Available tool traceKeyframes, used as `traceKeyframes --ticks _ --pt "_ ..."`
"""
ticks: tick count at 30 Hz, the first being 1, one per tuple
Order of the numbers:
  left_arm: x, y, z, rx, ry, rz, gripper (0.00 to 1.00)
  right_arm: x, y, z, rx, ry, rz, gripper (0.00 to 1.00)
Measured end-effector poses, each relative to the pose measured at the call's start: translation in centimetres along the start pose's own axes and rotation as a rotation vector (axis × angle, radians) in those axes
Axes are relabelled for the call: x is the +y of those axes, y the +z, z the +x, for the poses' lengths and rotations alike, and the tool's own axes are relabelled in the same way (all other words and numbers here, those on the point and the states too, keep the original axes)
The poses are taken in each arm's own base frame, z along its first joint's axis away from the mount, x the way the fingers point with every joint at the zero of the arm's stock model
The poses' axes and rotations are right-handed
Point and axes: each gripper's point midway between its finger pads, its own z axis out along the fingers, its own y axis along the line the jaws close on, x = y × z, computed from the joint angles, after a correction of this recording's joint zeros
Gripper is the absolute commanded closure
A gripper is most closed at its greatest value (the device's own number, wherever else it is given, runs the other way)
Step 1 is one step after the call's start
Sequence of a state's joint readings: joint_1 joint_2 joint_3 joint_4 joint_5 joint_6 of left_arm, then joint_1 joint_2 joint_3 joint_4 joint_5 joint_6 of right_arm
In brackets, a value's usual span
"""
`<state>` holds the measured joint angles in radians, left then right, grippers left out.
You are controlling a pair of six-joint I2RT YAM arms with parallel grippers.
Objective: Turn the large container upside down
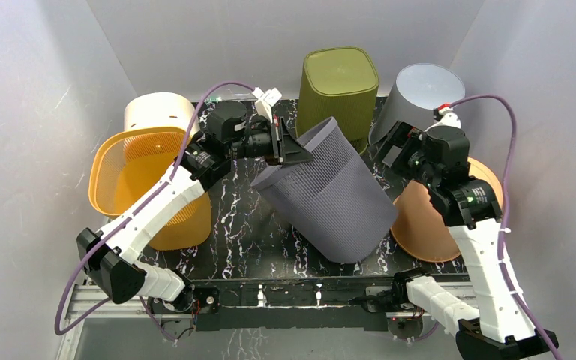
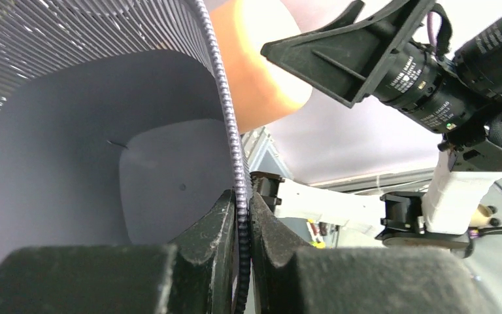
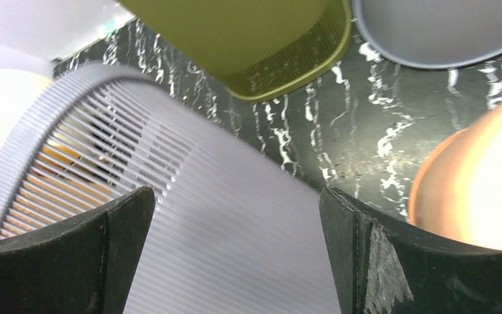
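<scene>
Large grey ribbed plastic container (image 1: 330, 191) tilted on black marbled tabletop (image 1: 244, 225); left gripper (image 2: 240, 209) clamped on its rim; right gripper (image 1: 390, 148) spread wide, grasping nothing.

A grey, finely ribbed container (image 2: 72, 163) is seen between the left gripper (image 2: 242, 196) jaws, an olive-green bin (image 3: 248, 39) and black, white-veined tabletop (image 3: 340, 144) beyond the right gripper (image 3: 232, 203) jaws.

Marbled table (image 1: 244, 229); grey bin (image 1: 330, 195) apparently resting, tilted.
</scene>
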<state>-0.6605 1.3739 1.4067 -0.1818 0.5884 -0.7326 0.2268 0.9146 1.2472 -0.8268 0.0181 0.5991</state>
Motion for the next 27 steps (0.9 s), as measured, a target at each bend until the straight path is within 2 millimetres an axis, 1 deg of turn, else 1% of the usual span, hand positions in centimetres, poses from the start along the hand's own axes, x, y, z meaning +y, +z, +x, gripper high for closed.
traceKeyframes --ticks 2,4,6,9,13,17,22,27 --pt "-0.2 0.5 0.5 0.002 -0.039 0.027 1.00 -0.7 -1.2 -0.7 -0.017 -0.014 0.051 0.02" --pt "0.3 1.0 1.1 0.009 -0.082 0.034 1.00 -1.1 -2.1 -1.4 -0.034 -0.025 0.083 0.02" --pt "1.4 1.4 1.9 0.015 -0.129 0.023 1.00 -1.4 -2.7 -1.5 -0.035 -0.033 0.106 0.02" --pt "2.9 1.7 2.5 0.009 -0.160 -0.010 1.00 -2.0 -3.3 -1.2 -0.017 -0.043 0.131 0.02" --pt "4.3 1.8 2.5 -0.013 -0.152 -0.070 1.00 -2.3 -3.7 0.1 0.037 -0.055 0.137 0.02" --pt "6.1 1.2 2.7 -0.025 -0.117 -0.165 1.00 -1.7 -4.2 1.2 0.089 -0.053 0.088 0.02" --pt "8.6 0.0 3.0 -0.057 -0.093 -0.299 1.00 -0.9 -5.0 2.1 0.129 -0.048 0.038 0.02" --pt "10.4 -2.5 4.4 -0.121 -0.101 -0.387 1.00 -0.9 -5.1 3.5 0.176 -0.032 0.016 0.02"
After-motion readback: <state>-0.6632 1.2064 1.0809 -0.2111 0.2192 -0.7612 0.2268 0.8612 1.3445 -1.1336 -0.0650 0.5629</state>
